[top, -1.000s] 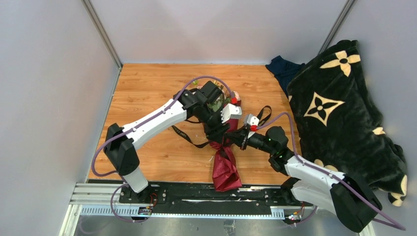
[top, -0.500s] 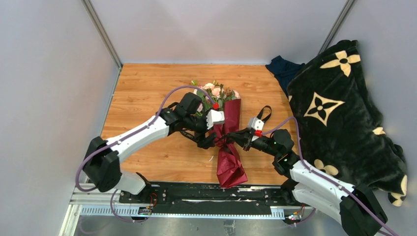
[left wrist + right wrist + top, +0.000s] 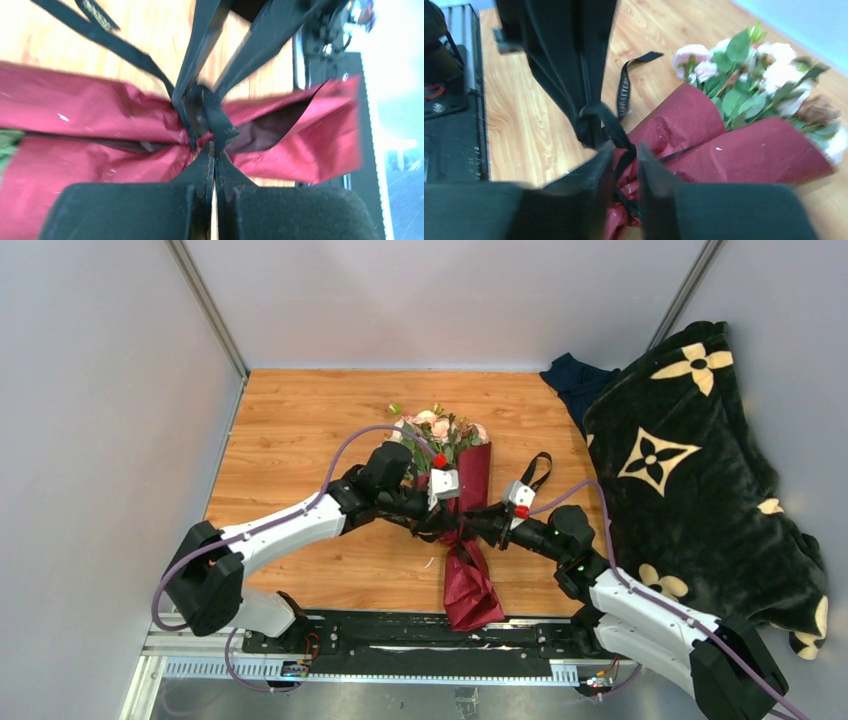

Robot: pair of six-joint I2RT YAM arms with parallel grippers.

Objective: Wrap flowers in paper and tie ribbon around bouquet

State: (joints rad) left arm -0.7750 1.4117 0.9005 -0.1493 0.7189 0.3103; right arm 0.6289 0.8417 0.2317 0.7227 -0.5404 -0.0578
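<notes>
**Both tools at the ribbon knot**

The bouquet (image 3: 478, 472) lies mid-frame on the desk (image 3: 290, 420), with the flowers (image 3: 445, 428) toward the top. The left tool (image 3: 215, 152) is closed, pinching the ribbon (image 3: 212, 110) at its knot. The right tool (image 3: 625, 162) grips a strand between nearly closed fingers.

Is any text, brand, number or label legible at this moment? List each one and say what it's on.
On the ribbon: light lettering printed along its loose tail, too blurred to read in both wrist views and too small to read from above.
On the blanket: only cream flower and star motifs, no letters.
Nothing else shows readable text.
</notes>
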